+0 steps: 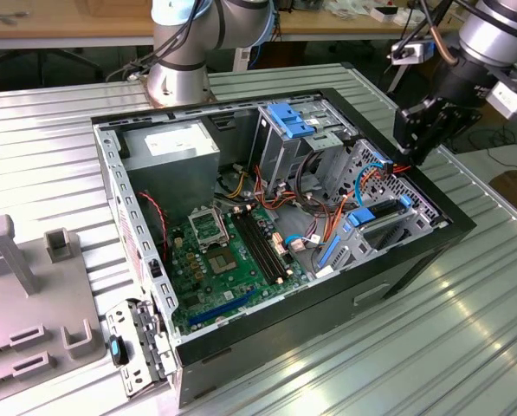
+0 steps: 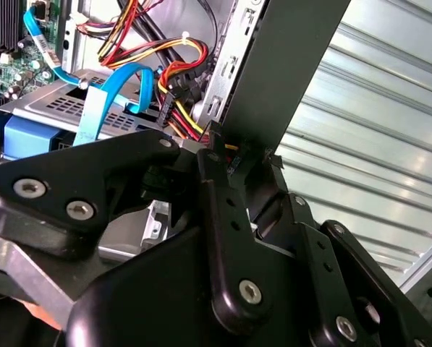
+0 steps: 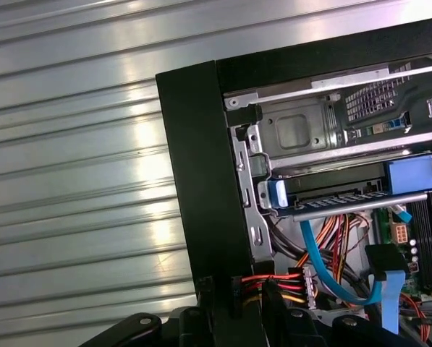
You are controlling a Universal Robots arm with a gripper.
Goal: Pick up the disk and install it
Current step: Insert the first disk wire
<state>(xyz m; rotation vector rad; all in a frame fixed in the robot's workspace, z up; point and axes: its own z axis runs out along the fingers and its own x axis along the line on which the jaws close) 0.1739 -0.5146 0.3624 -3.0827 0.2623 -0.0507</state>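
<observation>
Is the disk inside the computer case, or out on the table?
Inside: the disk lies slotted beside the case wall, its blue carrier ends showing. Fully seated: cannot tell.

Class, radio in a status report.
Black gripper at black computer case wall. Flat dark grey, blue-framed disk sits inside, apart from it. Red-yellow cables by gripper.

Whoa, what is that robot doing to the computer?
A robot arm is working on an open computer case that lies on a ribbed metal table. Its gripper hangs at the case's edge on the exterior view's right, next to a bunch of red, yellow and black wires. The disk, dark with a blue frame, appears to sit already in its bay inside the case, just below the gripper and apart from it.
</observation>
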